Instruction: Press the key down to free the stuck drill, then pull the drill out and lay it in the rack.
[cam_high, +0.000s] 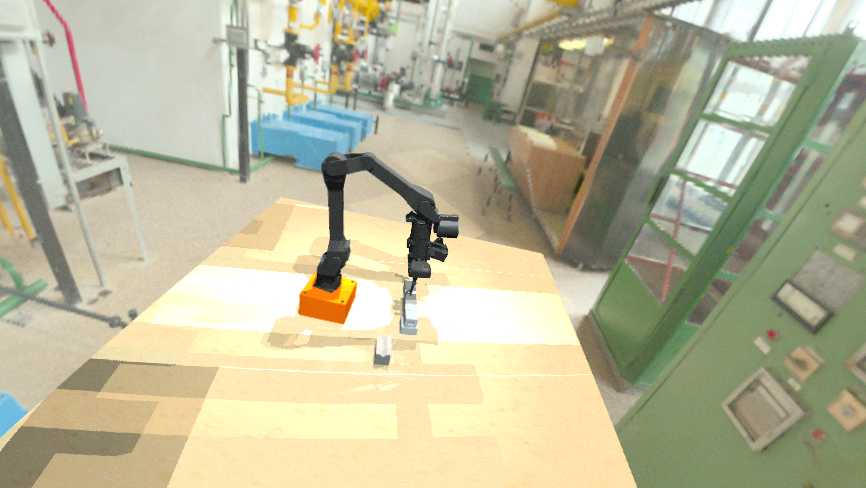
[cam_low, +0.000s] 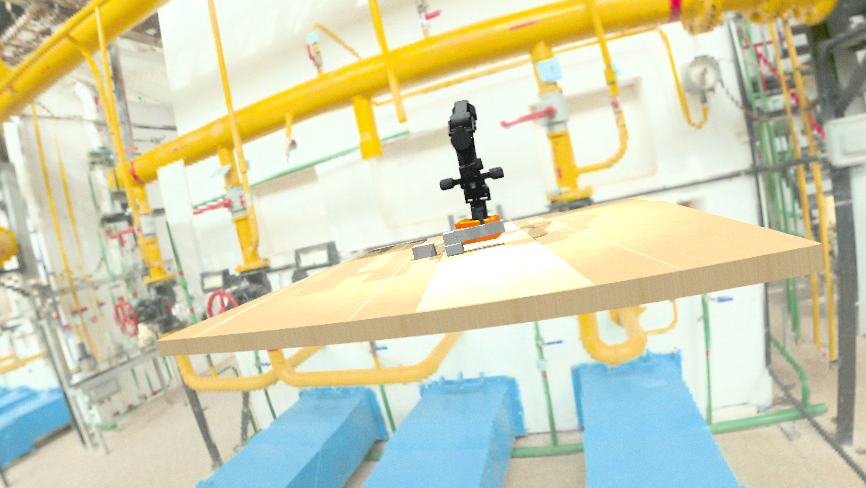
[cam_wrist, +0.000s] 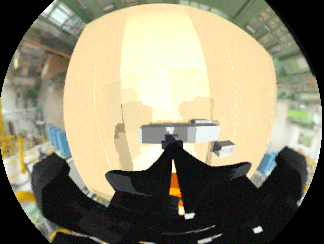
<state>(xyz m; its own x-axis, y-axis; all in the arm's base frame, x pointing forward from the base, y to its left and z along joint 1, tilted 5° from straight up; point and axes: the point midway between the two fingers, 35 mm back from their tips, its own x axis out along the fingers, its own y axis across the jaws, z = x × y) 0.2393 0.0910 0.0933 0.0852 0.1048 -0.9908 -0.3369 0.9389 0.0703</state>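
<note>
My gripper (cam_high: 412, 288) (cam_low: 479, 218) (cam_wrist: 172, 145) is shut and points straight down, its fingertips at the top of a long grey bar (cam_high: 410, 311) (cam_low: 472, 232) (cam_wrist: 152, 134). Whether they touch it is too small to tell. In the exterior view the bar lies above a small grey block (cam_low: 454, 249), which is under its end away from the fingers. The drill and the key cannot be told apart in this grey assembly. A short grey block with a grooved top, looking like the rack (cam_high: 382, 350) (cam_low: 424, 251) (cam_wrist: 224, 148), stands apart from it.
The arm's orange base (cam_high: 324, 304) stands on the wooden table (cam_high: 303, 460) (cam_low: 515, 306) (cam_wrist: 150, 50), left of the grey assembly in the top view. Light bands and arm shadows cross the table top.
</note>
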